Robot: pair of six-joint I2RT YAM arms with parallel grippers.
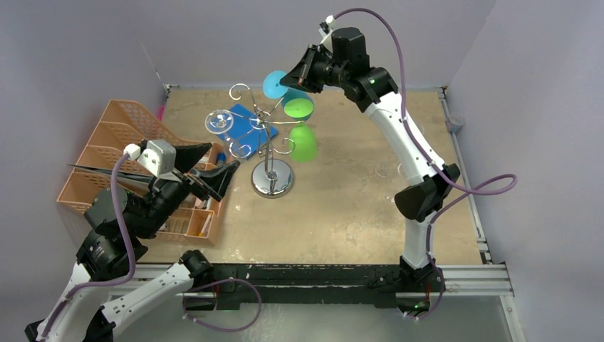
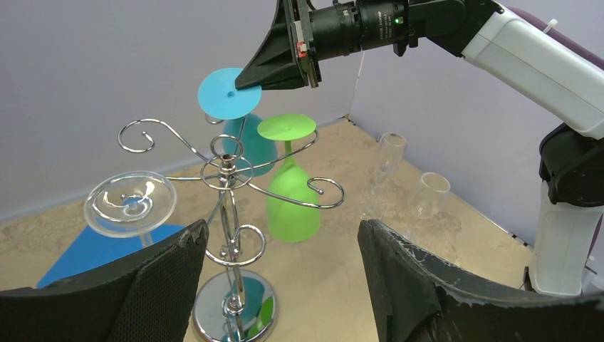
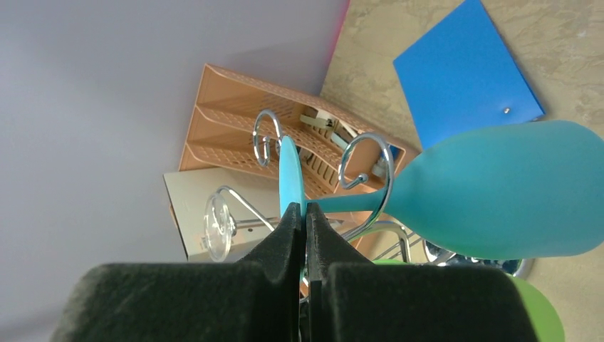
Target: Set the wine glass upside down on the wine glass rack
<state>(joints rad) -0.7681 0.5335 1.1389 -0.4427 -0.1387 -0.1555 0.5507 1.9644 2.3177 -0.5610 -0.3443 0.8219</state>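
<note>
The chrome wine glass rack (image 1: 271, 178) stands mid-table, also in the left wrist view (image 2: 226, 178). My right gripper (image 1: 288, 80) is shut on the foot of a teal wine glass (image 3: 498, 192), holding it upside down and tilted at the rack's far side. Its stem lies against a scroll arm (image 3: 367, 164). The teal foot (image 2: 229, 92) is above the arms. A green glass (image 1: 304, 142) and a clear glass (image 1: 219, 121) hang upside down on the rack. My left gripper (image 1: 222, 158) is open and empty, left of the rack's base, and it also shows in the left wrist view (image 2: 279, 226).
An orange slotted organiser (image 1: 121, 142) sits at the left under my left arm. A blue sheet (image 1: 242, 121) lies behind the rack. Two clear glasses (image 2: 388, 153) (image 2: 431, 192) stand on the table to the right. Grey walls enclose the table.
</note>
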